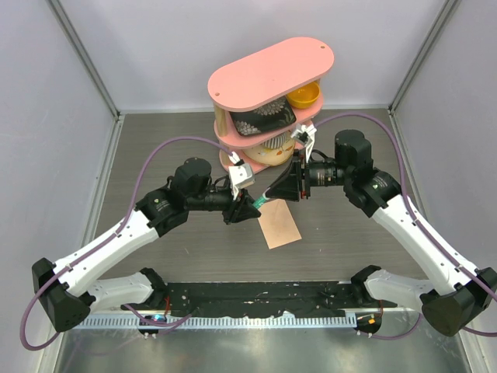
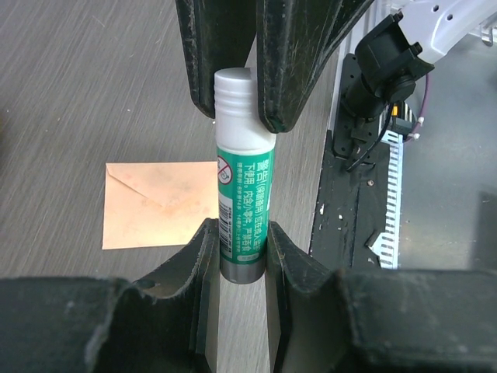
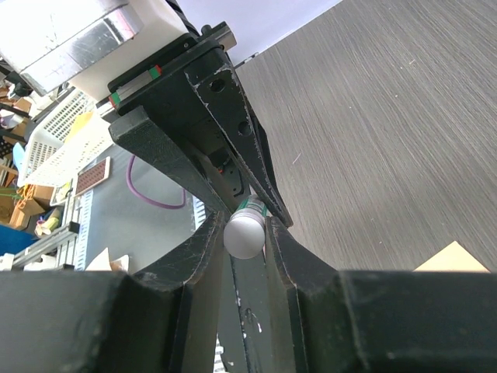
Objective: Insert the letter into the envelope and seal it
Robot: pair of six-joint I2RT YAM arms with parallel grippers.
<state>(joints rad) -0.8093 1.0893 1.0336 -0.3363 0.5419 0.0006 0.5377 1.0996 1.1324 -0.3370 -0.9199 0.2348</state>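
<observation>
On the desk (image 1: 349, 233), your envelope (image 1: 279, 226) lies beneath the glue stick (image 2: 243, 210) — left tool (image 2: 242, 241) pinching base, right tool (image 2: 241, 116) cap.

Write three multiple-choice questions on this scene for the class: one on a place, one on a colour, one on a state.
1. Where is the envelope?
A. held up in the air
B. flat on the table, near the grippers
C. hanging over the table's edge

2. What colour is the label on the glue stick?
A. red
B. blue
C. green

3. How is the glue stick held?
A. by one gripper alone
B. by both grippers, one at each end
C. by nothing; it lies loose on the table

Answers:
1. B, since the top view shows it lying flat on the grey surface.
2. C, since the left wrist view shows a green label with white print.
3. B, since the left gripper clamps the grey base and the right gripper clamps the white top.
</observation>
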